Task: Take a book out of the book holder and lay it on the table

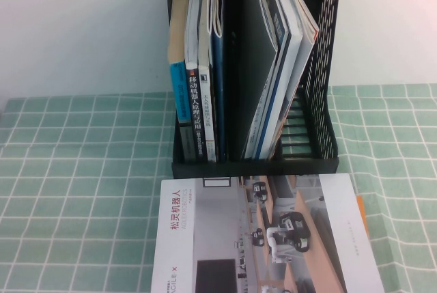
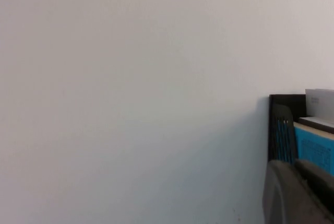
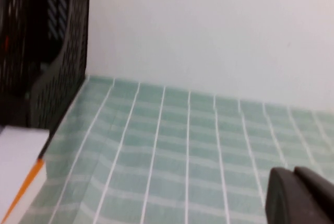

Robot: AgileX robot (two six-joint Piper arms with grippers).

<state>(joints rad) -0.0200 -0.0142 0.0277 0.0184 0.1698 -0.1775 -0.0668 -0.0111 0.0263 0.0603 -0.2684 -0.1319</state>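
Observation:
The black book holder (image 1: 321,67) stands at the back of the mint-green grid table (image 1: 75,190). Its left slot holds upright blue-spined books (image 1: 198,81); its right slot holds several thin magazines (image 1: 283,54) leaning right. I cannot pick out the white brochure with orange-red vehicles among them. Neither arm shows in the high view. My left gripper (image 2: 295,167) is shut and empty, raised beside the holder's top corner (image 2: 284,125), facing the wall. My right gripper (image 3: 293,176) is shut and empty, raised over the cloth to the right of the holder (image 3: 57,67).
A grey-and-white magazine (image 1: 259,238) with robot photos and a Chinese title lies flat on the table in front of the holder; its white corner with an orange edge shows in the right wrist view (image 3: 21,177). A white wall stands behind the table.

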